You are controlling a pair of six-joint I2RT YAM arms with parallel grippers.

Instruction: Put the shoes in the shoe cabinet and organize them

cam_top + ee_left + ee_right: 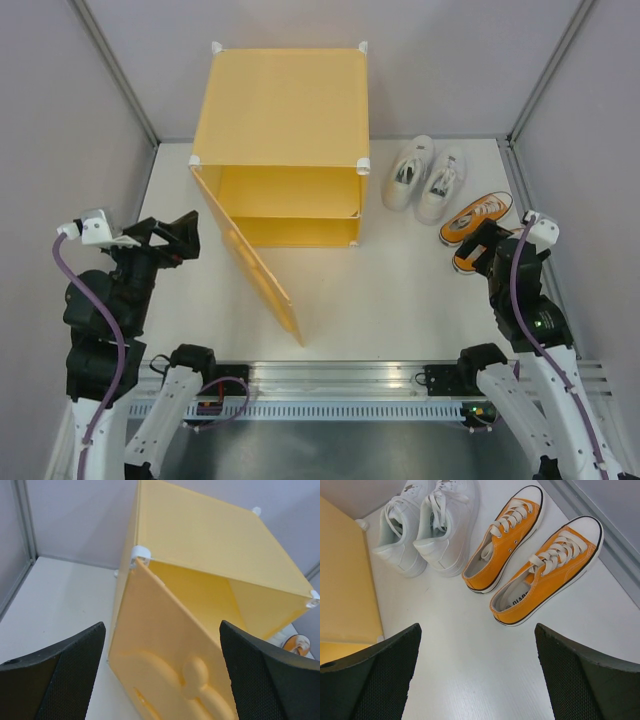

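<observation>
Both grippers stand wide open and empty. The left gripper (162, 625) faces the swung-out door (248, 258) of the shoe cabinet (285, 100). The right gripper (476, 630) hovers over the orange sneakers (505, 535), right of the cabinet beside the white pair (427, 525). Their long axes run diagonally, toes toward the upper right. I would lower onto the nearer orange sneaker (545, 575) and pinch across its width at the collar.

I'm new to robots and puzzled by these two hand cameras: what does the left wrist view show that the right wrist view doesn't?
Only the left wrist view: the open door with its raised shape, and the inside of the cabinet. Only the right wrist view: the white pair, and the orange pair in full. Both: the cabinet's yellow panels and the white table.
</observation>
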